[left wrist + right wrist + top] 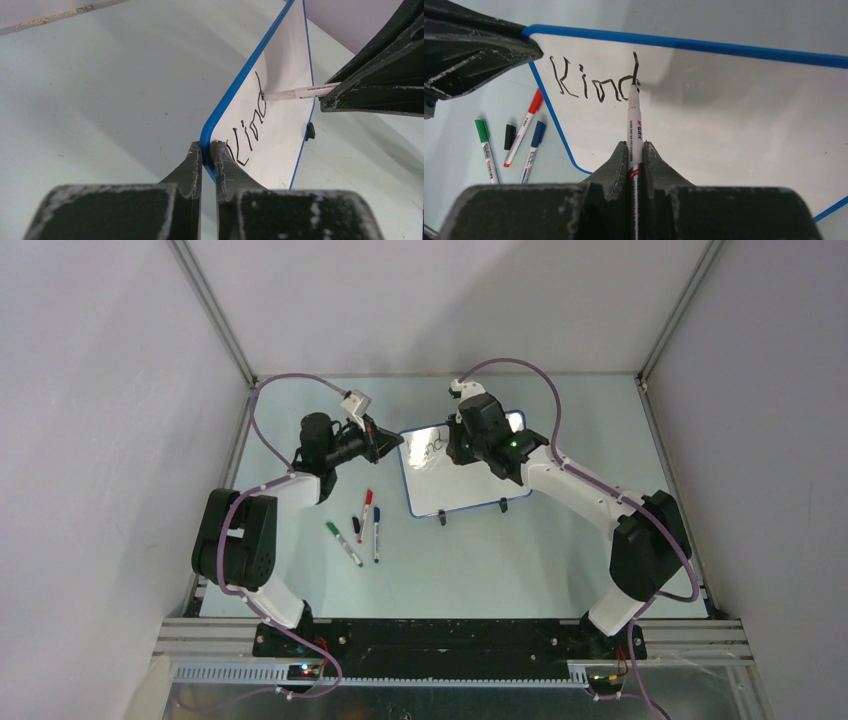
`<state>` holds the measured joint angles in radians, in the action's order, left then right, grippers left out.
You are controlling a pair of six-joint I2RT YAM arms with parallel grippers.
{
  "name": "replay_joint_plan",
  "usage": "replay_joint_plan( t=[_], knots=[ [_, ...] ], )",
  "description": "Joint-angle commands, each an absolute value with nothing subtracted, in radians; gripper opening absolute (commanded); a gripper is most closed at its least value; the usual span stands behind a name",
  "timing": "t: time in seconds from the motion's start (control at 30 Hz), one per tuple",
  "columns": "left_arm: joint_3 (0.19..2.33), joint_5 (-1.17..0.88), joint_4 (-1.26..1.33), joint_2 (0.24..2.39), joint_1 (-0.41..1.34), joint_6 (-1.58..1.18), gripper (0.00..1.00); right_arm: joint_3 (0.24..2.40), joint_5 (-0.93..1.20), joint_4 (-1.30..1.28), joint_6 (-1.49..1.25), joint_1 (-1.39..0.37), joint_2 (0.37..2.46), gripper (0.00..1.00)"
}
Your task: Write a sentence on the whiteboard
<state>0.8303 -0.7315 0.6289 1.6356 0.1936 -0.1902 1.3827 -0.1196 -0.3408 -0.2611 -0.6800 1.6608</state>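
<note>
The whiteboard [455,490], white with a blue rim, lies tilted near the table's middle. My left gripper [208,147] is shut on the rim at the board's far left corner [206,140]; in the top view it [392,443] sits at the board's upper left. My right gripper [635,145] is shut on a white marker [634,125]. The marker's tip touches the board at the stem of a "d". Of the sentence, only the black letters "Kind" [589,85] show along the top edge. The left wrist view shows the same letters [250,130] and marker [300,92].
Left of the board lie a green marker [343,543], a red marker [365,514], a blue marker [376,533] and a black cap [356,524]. Two small black feet [441,519] stick out at the board's near edge. Grey walls close in the table.
</note>
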Motion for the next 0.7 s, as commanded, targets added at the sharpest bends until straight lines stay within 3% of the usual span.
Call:
replay_joint_plan(
  t=[0.0, 0.67],
  knots=[
    [0.813, -0.693, 0.556, 1.626, 0.211, -0.112, 0.00, 1.354, -0.132, -0.355, -0.267, -0.684, 1.624, 0.00],
    [0.808, -0.693, 0.559, 1.622, 0.213, -0.110, 0.00, 1.319, -0.059, -0.287, -0.261, -0.667, 1.521, 0.00]
  ],
)
